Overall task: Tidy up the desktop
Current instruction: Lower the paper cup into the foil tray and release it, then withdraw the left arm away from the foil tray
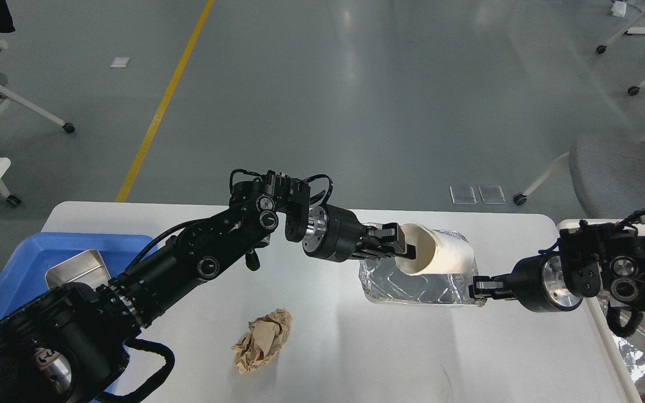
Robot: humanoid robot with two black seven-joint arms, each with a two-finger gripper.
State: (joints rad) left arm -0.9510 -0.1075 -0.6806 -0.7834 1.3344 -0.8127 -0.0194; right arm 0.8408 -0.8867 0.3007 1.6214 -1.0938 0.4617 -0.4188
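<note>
Head view: at the counter's (322,347) left edge sits a blue tray (26,263) holding a steel pan (76,268), partly hidden by the left arm. Near the front edge, left of centre, lies a crumpled brown paper ball (262,340); it looks light and soft, and should yield to a pinch across its middle. Toward the back, right of centre, the left hand (398,242) pinches the rim of a white paper cup (440,256), one finger inside the mouth, the cup lying on its side over a foil tray (412,285). The cup looks light and easily crushed, so the rim grip suits it. The foil tray seems thin, light and likely to buckle; its rolled edge is the place to hold. The right hand (478,290) pinches that tray's right rim, its fingers pressed closed on it. At the right edge stands a cream bin (597,313) with more foil (639,352) inside. The counter is white, smooth and glossy, so light things may slide. Beyond is grey floor with a yellow line (166,101), chairs (625,173) and wheeled table legs (9,101).
</note>
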